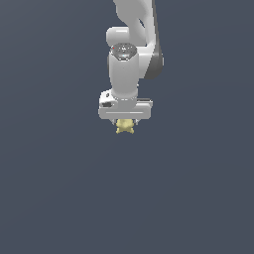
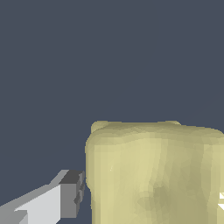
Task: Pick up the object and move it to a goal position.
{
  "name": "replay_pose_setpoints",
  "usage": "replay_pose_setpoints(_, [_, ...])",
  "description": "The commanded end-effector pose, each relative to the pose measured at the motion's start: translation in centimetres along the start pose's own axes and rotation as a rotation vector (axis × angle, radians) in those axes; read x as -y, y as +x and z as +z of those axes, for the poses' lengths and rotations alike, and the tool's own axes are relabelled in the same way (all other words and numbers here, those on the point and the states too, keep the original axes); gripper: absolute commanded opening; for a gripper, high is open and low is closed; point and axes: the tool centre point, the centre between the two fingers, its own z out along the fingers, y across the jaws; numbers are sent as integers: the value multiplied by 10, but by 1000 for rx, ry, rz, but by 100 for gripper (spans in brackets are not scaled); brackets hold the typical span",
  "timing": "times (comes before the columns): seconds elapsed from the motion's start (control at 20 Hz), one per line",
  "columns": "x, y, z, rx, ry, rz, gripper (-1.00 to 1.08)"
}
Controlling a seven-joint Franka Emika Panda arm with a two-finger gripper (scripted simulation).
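The object [image 1: 125, 128] is a small pale yellow lumpy block. In the exterior view it sits directly under the white hand of my gripper [image 1: 125, 124], which points straight down and shows its fingertips there on both sides of the object. In the wrist view the object [image 2: 153, 170] fills the space between the jaws. One grey-padded finger [image 2: 70, 194] stands beside it with a thin dark gap showing between pad and block. Only a white sliver of the other finger [image 2: 221, 201] shows at the frame's edge. The gripper [image 2: 151, 199] straddles the object and looks open, not pressed on it.
A plain dark grey-blue surface [image 1: 59, 188] surrounds the arm on all sides. The white arm's links [image 1: 129, 49] rise above the hand toward the top of the exterior view. No other objects or goal marker show.
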Motion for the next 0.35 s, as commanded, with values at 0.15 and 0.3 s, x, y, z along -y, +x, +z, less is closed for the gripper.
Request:
replay_pose_setpoints(0.15, [2, -6, -18, 1, 0, 0, -100])
replay_pose_setpoints(0.3, [2, -6, -20, 1, 0, 0, -100])
